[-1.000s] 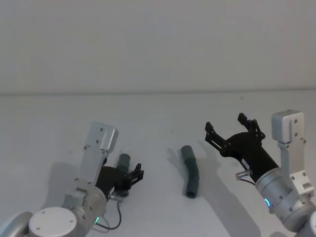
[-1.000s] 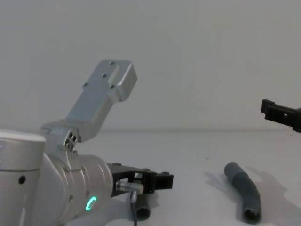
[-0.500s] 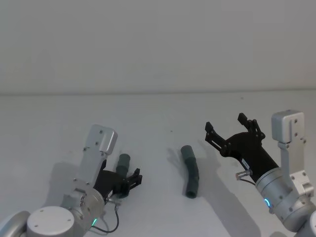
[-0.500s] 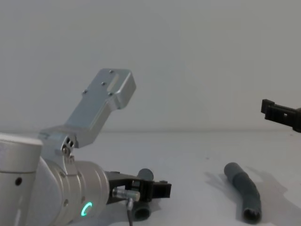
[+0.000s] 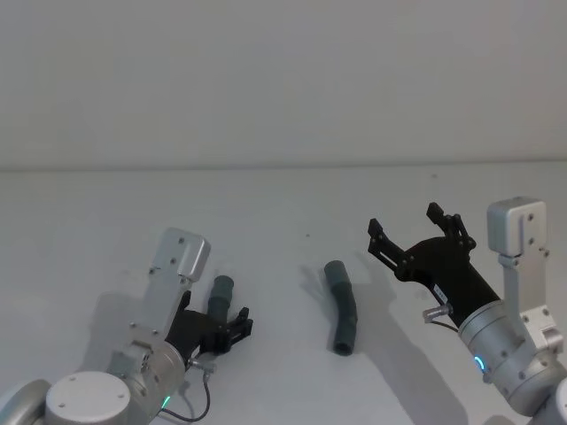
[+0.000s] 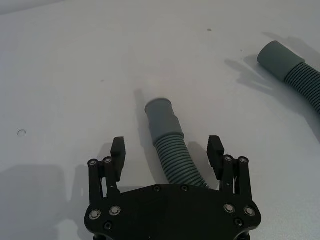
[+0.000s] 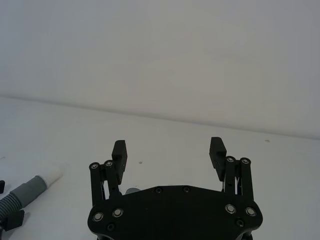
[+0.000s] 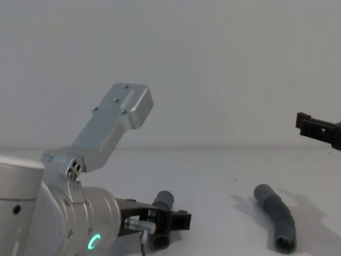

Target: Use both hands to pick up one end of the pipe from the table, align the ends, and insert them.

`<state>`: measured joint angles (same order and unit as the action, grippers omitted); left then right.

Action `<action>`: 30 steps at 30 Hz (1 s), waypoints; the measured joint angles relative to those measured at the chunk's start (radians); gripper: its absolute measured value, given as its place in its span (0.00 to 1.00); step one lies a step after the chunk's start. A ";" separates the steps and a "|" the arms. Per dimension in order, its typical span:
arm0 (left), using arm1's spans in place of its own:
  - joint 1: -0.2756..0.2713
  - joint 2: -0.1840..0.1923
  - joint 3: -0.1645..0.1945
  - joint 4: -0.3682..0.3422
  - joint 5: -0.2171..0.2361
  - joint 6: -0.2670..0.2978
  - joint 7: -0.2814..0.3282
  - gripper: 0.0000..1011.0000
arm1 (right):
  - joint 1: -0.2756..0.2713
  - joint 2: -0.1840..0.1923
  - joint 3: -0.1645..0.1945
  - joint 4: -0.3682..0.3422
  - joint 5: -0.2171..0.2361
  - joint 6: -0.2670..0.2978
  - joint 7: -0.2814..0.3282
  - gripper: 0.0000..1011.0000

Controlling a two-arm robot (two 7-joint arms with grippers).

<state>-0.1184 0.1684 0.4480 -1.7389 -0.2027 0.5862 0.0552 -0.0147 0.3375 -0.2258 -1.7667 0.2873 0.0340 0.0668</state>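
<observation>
Right now the step in hand is the first pick-up, and the left gripper [image 5: 232, 326] does it. It sits low over the table [image 5: 266, 221] with its jaws wide open, one finger on each side of the left pipe piece [image 6: 165, 125]. In the left wrist view the fingers flank the ribbed part just behind the smooth cuff, and neither one touches the pipe.

To do this well, the gripper should go down until the pads are level with the middle of the pipe, then close squarely across it. The ribs look soft, so a firm but gentle squeeze seems wise. Gripping near the cuff would leave that end free and stiff enough to aim later. The pipe lies a little off the middle line between the fingers, so centring first should stop it rolling away as the jaws close.

The right gripper [image 5: 404, 220] hangs above the table, open and empty, well apart from the right pipe piece [image 5: 342, 310], which lies flat between the two arms. Its near end looks hollow.
</observation>
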 joint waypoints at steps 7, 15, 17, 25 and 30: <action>0.001 0.001 -0.001 0.001 0.002 0.002 -0.004 0.82 | 0.000 0.000 0.000 0.000 0.000 0.000 0.000 0.99; 0.001 0.002 -0.001 0.002 0.003 0.003 -0.006 0.55 | 0.000 0.000 0.000 0.000 0.000 0.000 0.000 0.99; 0.001 0.002 -0.001 0.002 0.003 0.003 -0.006 0.51 | 0.000 0.000 0.000 0.000 0.000 0.000 0.000 0.99; 0.001 0.002 -0.001 0.002 0.003 0.003 -0.008 0.32 | 0.000 0.000 0.000 0.000 0.000 0.000 0.000 0.99; 0.001 0.002 -0.001 0.002 0.004 0.003 -0.008 0.31 | 0.000 0.000 0.000 0.000 0.000 0.000 0.000 0.99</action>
<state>-0.1175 0.1704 0.4469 -1.7370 -0.1988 0.5893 0.0470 -0.0146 0.3375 -0.2258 -1.7668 0.2874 0.0340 0.0668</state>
